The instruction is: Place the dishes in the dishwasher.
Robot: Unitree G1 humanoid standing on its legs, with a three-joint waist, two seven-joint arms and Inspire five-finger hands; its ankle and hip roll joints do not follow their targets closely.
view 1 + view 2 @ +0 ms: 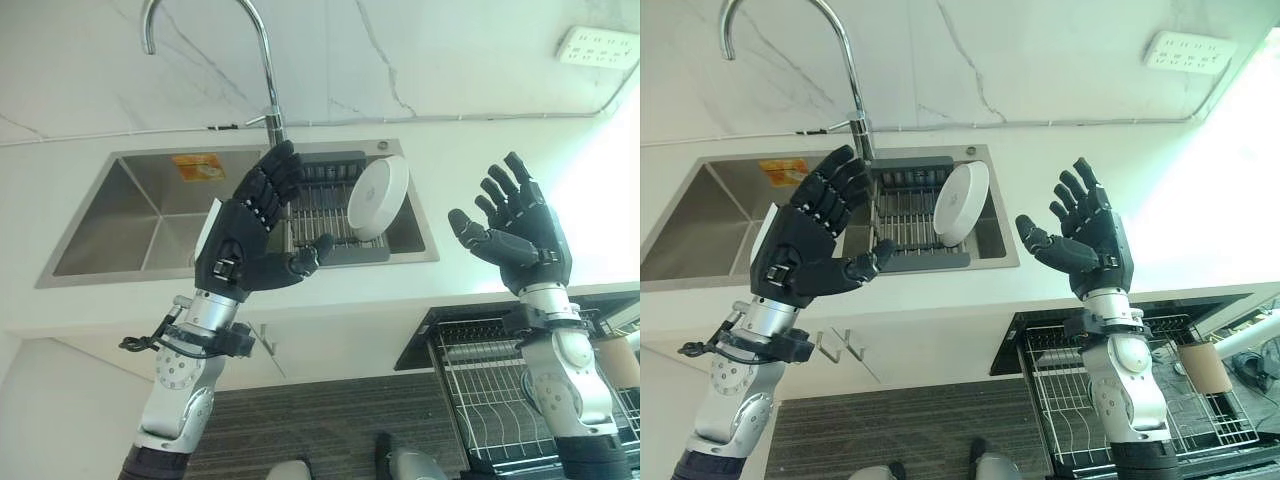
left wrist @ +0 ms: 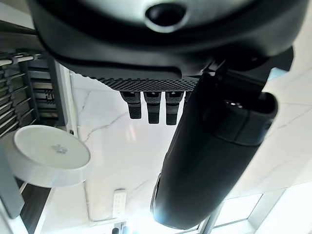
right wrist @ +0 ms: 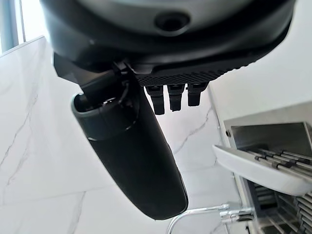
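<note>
A white bowl (image 1: 377, 197) stands on edge in the dark drying rack (image 1: 325, 210) inside the steel sink (image 1: 130, 215). My left hand (image 1: 250, 235) is raised in front of the sink, left of the bowl, fingers straight and empty. My right hand (image 1: 520, 230) is raised over the white counter to the right of the sink, also open and empty. The bowl (image 2: 46, 156) appears beyond the left hand's fingertips (image 2: 151, 109), and its rim (image 3: 258, 170) shows in the right wrist view. The dishwasher's wire rack (image 1: 1080, 400) is pulled out below the counter at the lower right.
A tall curved tap (image 1: 262, 70) rises behind the sink. A wall socket (image 1: 598, 46) sits on the marble wall at the upper right. A brown cup-like object (image 1: 1205, 368) lies in the dishwasher rack. The white counter edge (image 1: 330, 310) runs between the sink and the dishwasher.
</note>
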